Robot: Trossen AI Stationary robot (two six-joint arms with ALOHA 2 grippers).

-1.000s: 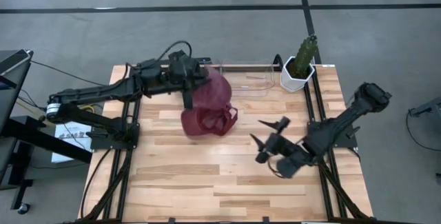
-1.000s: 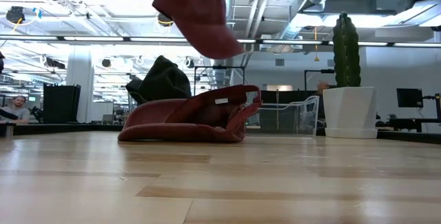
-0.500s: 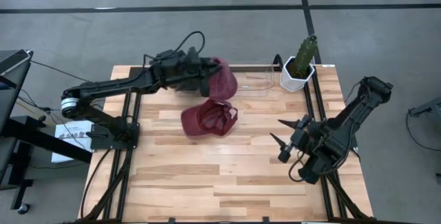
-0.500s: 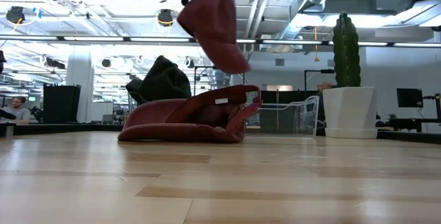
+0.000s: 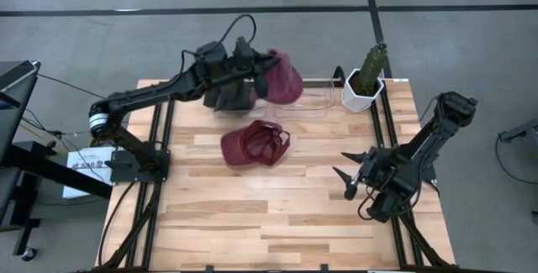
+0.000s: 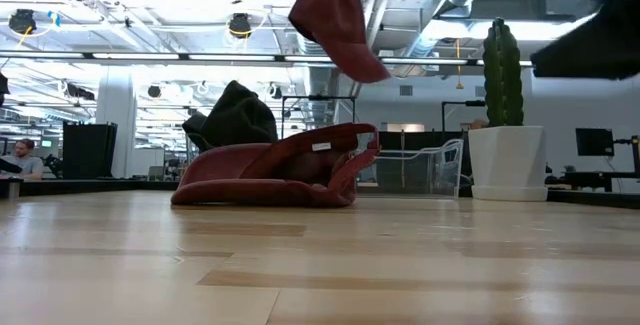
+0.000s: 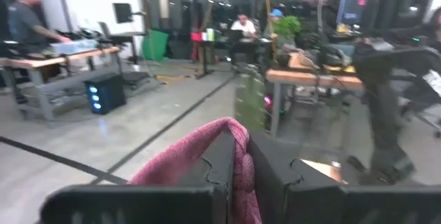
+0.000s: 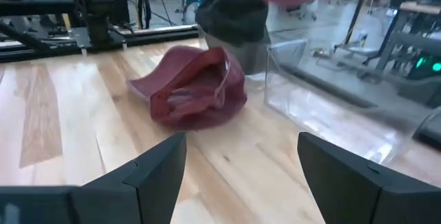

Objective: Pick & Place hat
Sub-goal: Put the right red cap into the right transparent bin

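Carrying a maroon hat in the air, the left claw is in the transport step of the pick-and-place: the hat hangs clear of the wooden surface, raised over its far edge and close to the clear plastic bin that stands beside the white pot with the cactus. In the left wrist view the two dark fingers are pinched narrow on a fold of the hat's fabric, so the grip looks secure for now. The low view shows the hat dangling high, its brim pointing downward.

A second maroon hat lies on the surface near the middle, crumpled and open side up, well apart from both claws.

Judging from the layout, the bin is the likely target. The next move would call for bringing the held hat fully over the bin's opening, lowering it so the loose fabric clears the near wall, and only then spreading the fingers. The dangling brim could catch on the rim if the descent is off-centre.

The left arm reaches far forward across the surface, clearly bent at the elbow with its wrist turned sideways. The right arm waits folded low at the right edge, its right claw spread wide and empty, pointing toward the middle of the surface.
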